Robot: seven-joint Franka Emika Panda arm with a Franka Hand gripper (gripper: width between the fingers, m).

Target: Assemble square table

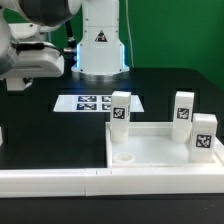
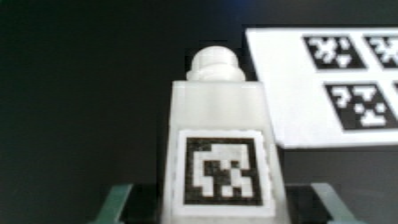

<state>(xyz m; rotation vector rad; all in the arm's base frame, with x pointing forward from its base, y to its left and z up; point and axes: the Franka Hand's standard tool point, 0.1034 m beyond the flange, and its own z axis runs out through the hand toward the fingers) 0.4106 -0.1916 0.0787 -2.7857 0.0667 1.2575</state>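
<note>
One leg block (image 2: 217, 140) sits clamped in the gripper (image 2: 217, 205), aloft over the worktop (image 1: 40, 130) beside the marker board (image 2: 329, 80). A loose pinch could tilt it, spoiling socket alignment on the tabletop slab (image 1: 160, 150).

Exterior view faces the arm's base across the table; wrist view looks close over the marker board (image 2: 329, 85).

Occlusions and cropped regions

The gripper (image 2: 217, 205) is cut off by the wrist view's edge, as is the held leg block's (image 2: 221, 150) base. In the exterior view the frame crops the arm (image 1: 35, 45), and a leg block (image 1: 120, 110) overlaps the marker board (image 1: 90, 102).
</note>
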